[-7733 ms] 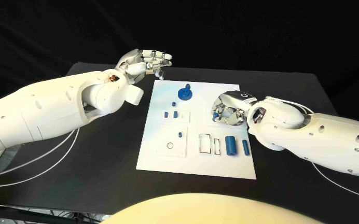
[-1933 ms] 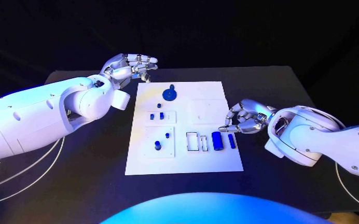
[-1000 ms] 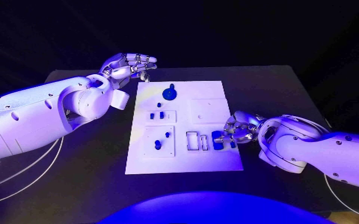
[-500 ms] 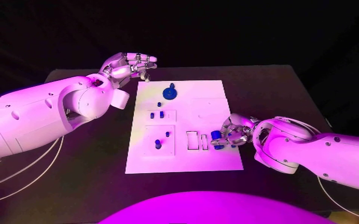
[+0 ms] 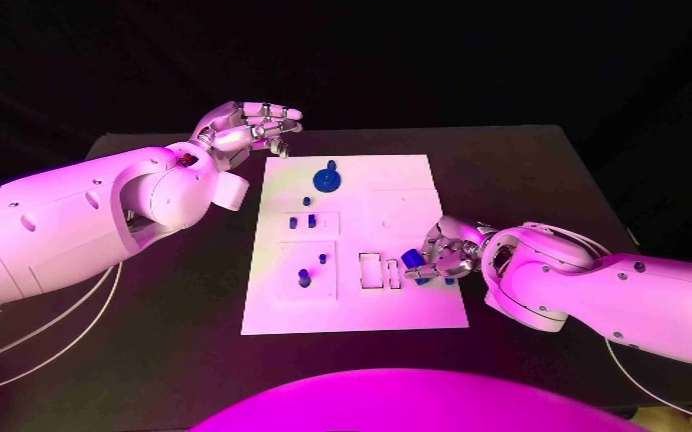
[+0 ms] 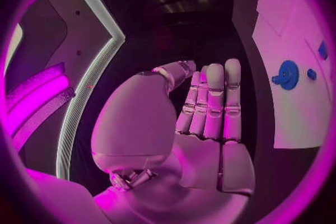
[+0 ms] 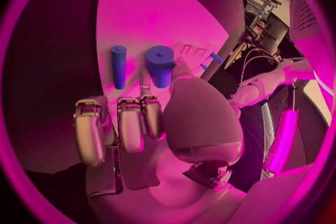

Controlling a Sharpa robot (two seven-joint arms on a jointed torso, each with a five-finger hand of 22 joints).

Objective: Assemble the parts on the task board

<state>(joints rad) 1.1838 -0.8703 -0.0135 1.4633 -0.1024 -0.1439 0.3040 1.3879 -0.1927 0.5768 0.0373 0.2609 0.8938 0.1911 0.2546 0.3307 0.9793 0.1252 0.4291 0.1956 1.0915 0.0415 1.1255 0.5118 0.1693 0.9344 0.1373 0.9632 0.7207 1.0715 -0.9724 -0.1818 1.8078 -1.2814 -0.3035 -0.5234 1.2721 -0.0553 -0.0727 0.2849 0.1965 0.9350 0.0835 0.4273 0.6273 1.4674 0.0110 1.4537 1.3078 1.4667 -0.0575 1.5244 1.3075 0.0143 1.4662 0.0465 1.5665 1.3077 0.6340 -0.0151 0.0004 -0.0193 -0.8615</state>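
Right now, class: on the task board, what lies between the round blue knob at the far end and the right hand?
In the head view, between the round blue knob and the right hand lies bare white task board, with only a faint square outline.

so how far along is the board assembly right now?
Early to mid. Looks done: a blue knob and small blue pieces stand in the task board. In hand: the right hand is down over two blue cylinders, fingers near the thick one; a firm grip can't be confirmed. Left: both cylinders and the empty outlined slots beside them. The left hand hovers off the board, holding nothing.
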